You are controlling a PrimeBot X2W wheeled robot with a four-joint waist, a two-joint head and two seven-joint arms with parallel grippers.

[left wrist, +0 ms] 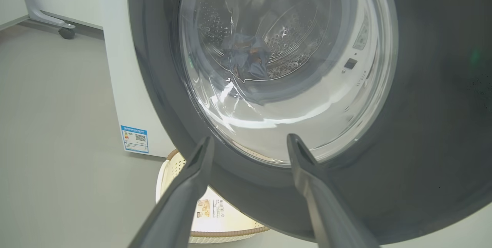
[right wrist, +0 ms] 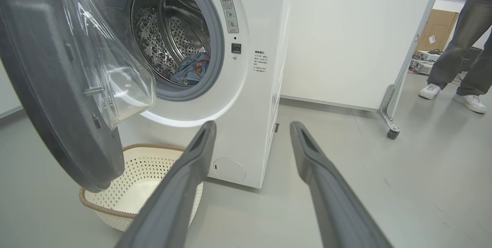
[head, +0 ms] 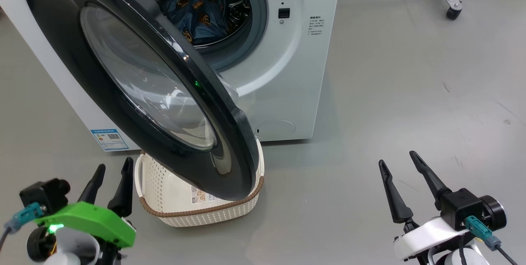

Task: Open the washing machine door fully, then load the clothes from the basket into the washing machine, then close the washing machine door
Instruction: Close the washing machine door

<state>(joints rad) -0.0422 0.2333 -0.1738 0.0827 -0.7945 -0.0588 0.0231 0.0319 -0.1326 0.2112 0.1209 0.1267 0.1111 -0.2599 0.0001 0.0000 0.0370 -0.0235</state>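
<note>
The washing machine [head: 287, 72] [right wrist: 253, 98] stands with its door [head: 135, 88] [left wrist: 423, 125] [right wrist: 42, 98] swung about halfway out over the basket. The blue printed clothes [head: 197, 14] [right wrist: 190, 69] lie inside the steel drum, also seen through the door glass as clothes [left wrist: 246, 57]. The cream basket [head: 181, 199] [left wrist: 215, 211] [right wrist: 127, 186] sits on the floor under the door with nothing in it. My left gripper [head: 112, 168] [left wrist: 250, 140] is open, just short of the door's outer face. My right gripper [head: 397, 157] [right wrist: 251, 127] is open, far right of the machine.
Grey floor [head: 411, 92] spreads to the right of the washer. A white panel on a caster [head: 453, 12] [right wrist: 392, 133] stands behind it. A person's legs and white shoes [right wrist: 453, 94] are at the far right in the right wrist view.
</note>
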